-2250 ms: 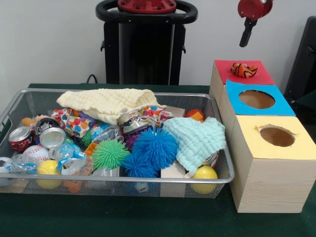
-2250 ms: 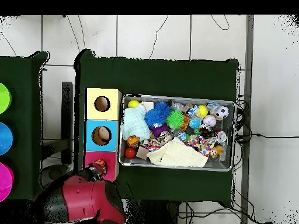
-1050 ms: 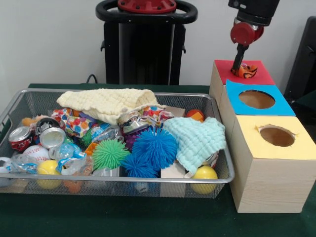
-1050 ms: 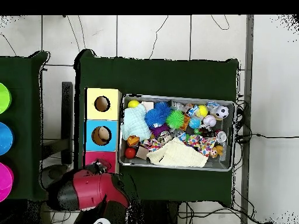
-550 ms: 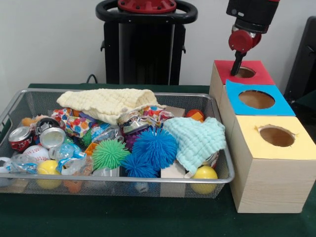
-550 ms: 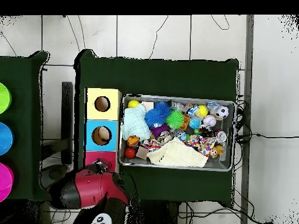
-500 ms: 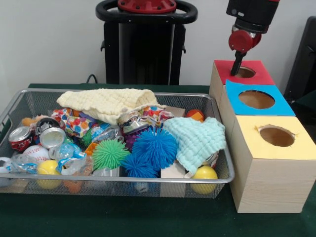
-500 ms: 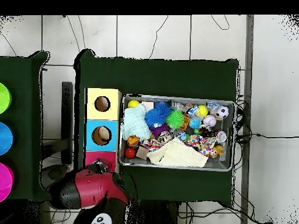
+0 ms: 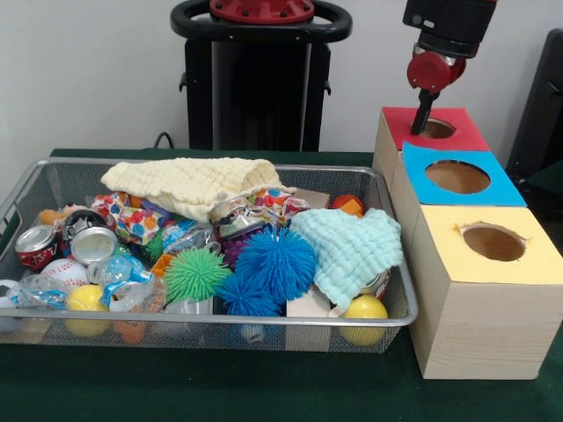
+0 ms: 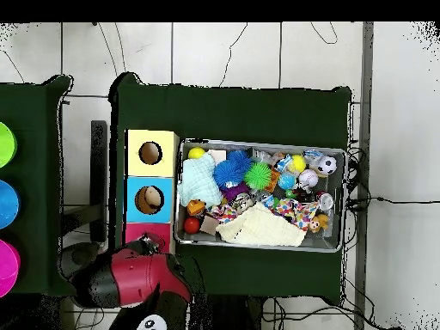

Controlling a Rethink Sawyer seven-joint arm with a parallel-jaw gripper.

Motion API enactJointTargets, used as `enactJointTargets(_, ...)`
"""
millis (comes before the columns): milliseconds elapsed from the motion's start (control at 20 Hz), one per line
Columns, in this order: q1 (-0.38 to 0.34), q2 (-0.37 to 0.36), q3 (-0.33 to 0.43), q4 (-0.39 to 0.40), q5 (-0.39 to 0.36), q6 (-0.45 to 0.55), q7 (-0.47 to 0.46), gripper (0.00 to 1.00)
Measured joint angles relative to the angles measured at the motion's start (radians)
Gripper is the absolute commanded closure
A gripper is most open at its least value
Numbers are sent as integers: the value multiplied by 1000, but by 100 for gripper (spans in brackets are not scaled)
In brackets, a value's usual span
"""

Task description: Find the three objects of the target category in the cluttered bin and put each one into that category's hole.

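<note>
The wire mesh bin [image 9: 220, 322] is full of clutter and lies left of three wooden boxes; it also shows in the overhead view [image 10: 335, 245]. The red-topped box [image 9: 400, 127] is the farthest one, and its round hole [image 9: 437, 129] shows nothing inside. My gripper [image 9: 423, 116] hangs just above the hole's left edge, holding nothing that shows. An orange-tan plush toy [image 9: 49, 215] lies at the bin's far left corner, also in the overhead view [image 10: 320, 223]. An orange toy [image 9: 350, 206] peeks out by the mint cloth. The pale yellow-tan toy is hidden.
The blue-topped box [image 9: 501, 186] and yellow-topped box [image 9: 537, 264] stand nearer the camera. A cream cloth [image 9: 189, 183], a mint cloth [image 9: 352, 248], spiky blue [image 9: 274, 262] and green [image 9: 195, 273] balls, yellow balls [image 9: 365, 309] and cans [image 9: 35, 243] fill the bin. The arm [image 10: 129, 279] covers the red box from above.
The arm has shifted very slightly; the gripper stays over the red box's hole. Nothing in the bin has moved.
</note>
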Motion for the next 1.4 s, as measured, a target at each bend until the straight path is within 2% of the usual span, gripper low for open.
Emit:
enactJointTargets(300, -83, -68, 43, 1, 0, 37, 0, 100)
enactJointTargets(400, -133, -100, 65, 1, 0, 74, 0, 100)
enactJointTargets(450, -187, -127, 86, 0, 0, 114, 0, 100)
enactJointTargets(700, -299, -153, 124, -21, -1, 191, 0, 100)
enactJointTargets(750, -343, -152, 140, -36, -1, 216, 0, 100)
enactJointTargets(950, -429, -130, 181, -86, -8, 252, 0, 100)
enactJointTargets(1400, -544, -8, 265, -272, -83, 288, 0, 100)
